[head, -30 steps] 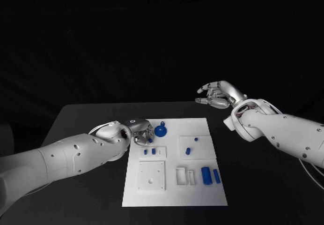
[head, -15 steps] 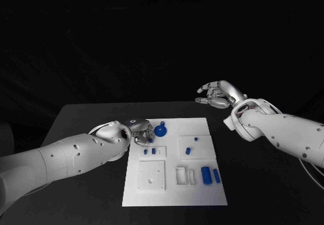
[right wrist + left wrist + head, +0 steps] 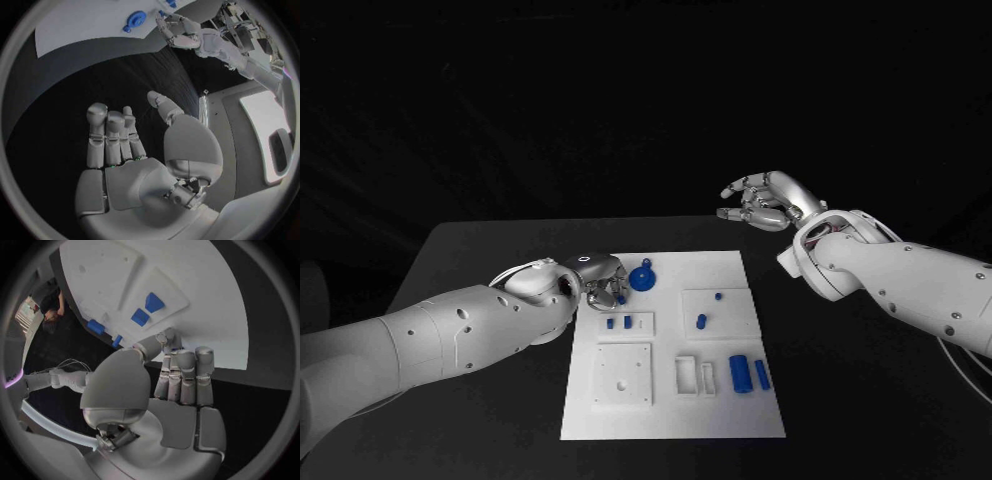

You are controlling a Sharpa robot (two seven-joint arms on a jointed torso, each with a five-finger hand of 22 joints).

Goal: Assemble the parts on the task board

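You are seeing the left arm coming in low over the black table (image 3: 488, 250), with the left hand (image 3: 600, 283) sitting at the left edge of the white task board (image 3: 672, 400), near its far corner. From the left wrist camera, its fingers (image 3: 186, 375) are lying close together and bent forward over the board's edge, with the thumb reaching toward them; whether anything is pinched there you cannot tell, because the fingertips are hiding the spot.

Just right of that hand, a round blue part with a stem (image 3: 643, 277) is lying on the far end of the board. Moving across, two small blue pieces (image 3: 619, 323) are sitting side by side in a raised white square, and past them a blue peg (image 3: 701, 322) and a smaller blue dot (image 3: 718, 296) are standing in another square plate. Nearer to you, a white plate with holes (image 3: 625, 375) is lying beside a white frame (image 3: 687, 375), and two blue blocks (image 3: 749, 375) are lying next to it toward the right edge.

Farthest right, the right hand (image 3: 764, 202) is hovering well apart from the board, beyond the table's far right corner. Its fingers (image 3: 109, 135) are loosely curled and spread, grasping nothing.
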